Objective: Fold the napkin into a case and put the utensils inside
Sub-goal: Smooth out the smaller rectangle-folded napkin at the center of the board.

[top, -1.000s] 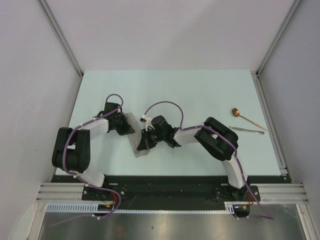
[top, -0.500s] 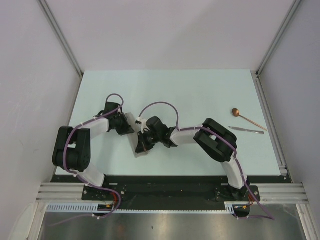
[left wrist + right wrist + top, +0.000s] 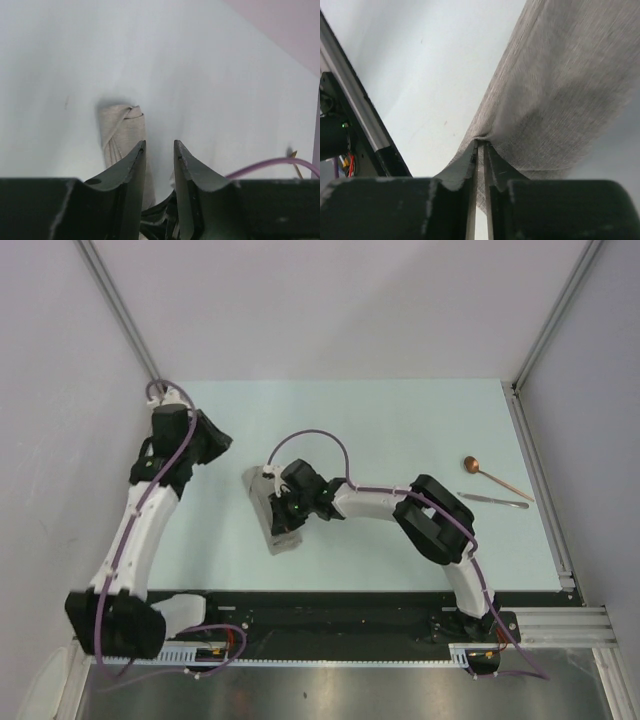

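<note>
Two arms split the work: right gripper (image 3: 481, 145) jaws pinch the napkin (image 3: 260, 485) edge, likely to keep the folded strip flat on the surface (image 3: 400, 430). Left gripper (image 3: 159, 145) hangs clear, jaws slightly spread, empty. Spoon (image 3: 489, 475) and silvery piece (image 3: 494, 500) lie close together at right, not yet inside.

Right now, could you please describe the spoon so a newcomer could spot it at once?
On the pale table, look along the right edge. Two items lie there; the spoon is the farther one, copper-coloured with a round bowl, unlike the thin silvery piece beside it.
</note>
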Controlling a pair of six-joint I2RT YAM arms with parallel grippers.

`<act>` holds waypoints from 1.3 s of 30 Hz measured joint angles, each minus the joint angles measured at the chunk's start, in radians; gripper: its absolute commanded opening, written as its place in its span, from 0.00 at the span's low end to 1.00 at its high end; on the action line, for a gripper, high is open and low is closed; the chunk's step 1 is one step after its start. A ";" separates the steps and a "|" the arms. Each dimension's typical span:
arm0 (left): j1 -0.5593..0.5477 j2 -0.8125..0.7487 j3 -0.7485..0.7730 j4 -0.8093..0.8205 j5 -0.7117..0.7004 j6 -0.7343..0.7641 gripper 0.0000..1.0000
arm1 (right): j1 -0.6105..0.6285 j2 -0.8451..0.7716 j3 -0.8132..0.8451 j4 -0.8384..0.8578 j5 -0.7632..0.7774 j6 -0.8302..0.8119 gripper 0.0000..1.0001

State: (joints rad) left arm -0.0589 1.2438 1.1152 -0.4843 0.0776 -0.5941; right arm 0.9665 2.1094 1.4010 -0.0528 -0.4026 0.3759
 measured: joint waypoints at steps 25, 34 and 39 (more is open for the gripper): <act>0.007 -0.116 -0.165 -0.023 0.096 0.068 0.33 | -0.006 0.005 0.198 -0.334 0.150 -0.082 0.43; 0.000 0.175 -0.175 0.135 0.375 -0.016 0.29 | -0.006 -0.062 -0.047 -0.103 -0.060 0.028 0.18; -0.024 0.337 -0.153 0.172 0.443 -0.040 0.18 | -0.027 -0.062 -0.111 -0.003 -0.134 0.071 0.19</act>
State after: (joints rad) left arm -0.0834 1.5810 0.9623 -0.3122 0.5201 -0.6338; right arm 0.9390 2.0476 1.2900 -0.0563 -0.5362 0.4473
